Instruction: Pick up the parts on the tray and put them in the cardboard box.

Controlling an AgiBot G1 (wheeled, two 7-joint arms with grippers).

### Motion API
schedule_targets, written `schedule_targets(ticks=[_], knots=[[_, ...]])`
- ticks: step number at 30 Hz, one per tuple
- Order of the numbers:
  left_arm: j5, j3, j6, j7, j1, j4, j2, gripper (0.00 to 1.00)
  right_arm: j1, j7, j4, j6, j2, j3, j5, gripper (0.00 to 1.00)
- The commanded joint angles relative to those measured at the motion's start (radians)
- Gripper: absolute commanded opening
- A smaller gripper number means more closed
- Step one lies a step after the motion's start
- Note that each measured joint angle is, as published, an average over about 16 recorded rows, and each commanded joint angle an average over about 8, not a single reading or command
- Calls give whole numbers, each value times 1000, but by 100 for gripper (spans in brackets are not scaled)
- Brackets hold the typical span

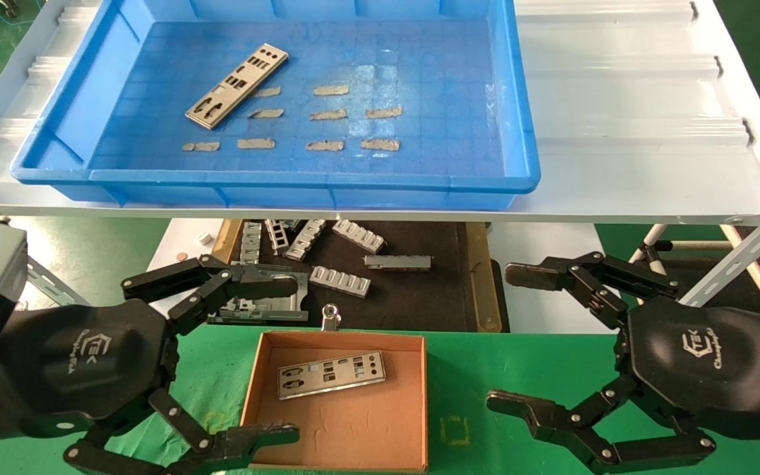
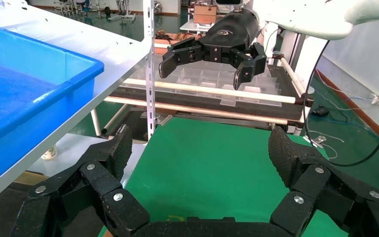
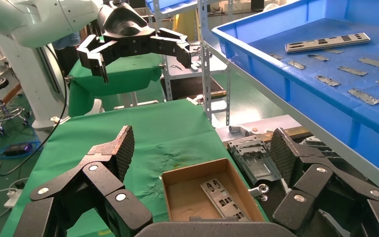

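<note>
Roughly halfway: one part (image 1: 331, 375) lies flat in the cardboard box (image 1: 413, 409), one plate (image 1: 237, 86) apparently the last on the tray (image 1: 518, 119), while left gripper (image 1: 235, 359) and right gripper (image 1: 518, 340) flank the box, wide open and empty.

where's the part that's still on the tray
In the head view, the part lies diagonally in the blue tray's far left area, beside the tan tape strips.
</note>
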Motion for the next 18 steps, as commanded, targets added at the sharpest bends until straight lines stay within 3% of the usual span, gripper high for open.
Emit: schedule_targets(ticks=[1, 10, 12, 18], knots=[[0, 0, 0, 0, 0, 0, 0, 100, 0, 0, 0, 0, 0, 0, 0, 100], [0, 0, 0, 0, 0, 0, 0, 100, 0, 0, 0, 0, 0, 0, 0, 98], [0, 0, 0, 0, 0, 0, 0, 100, 0, 0, 0, 0, 0, 0, 0, 80], [0, -1, -3, -1, -1, 2, 0, 100, 0, 0, 0, 0, 0, 0, 0, 7]])
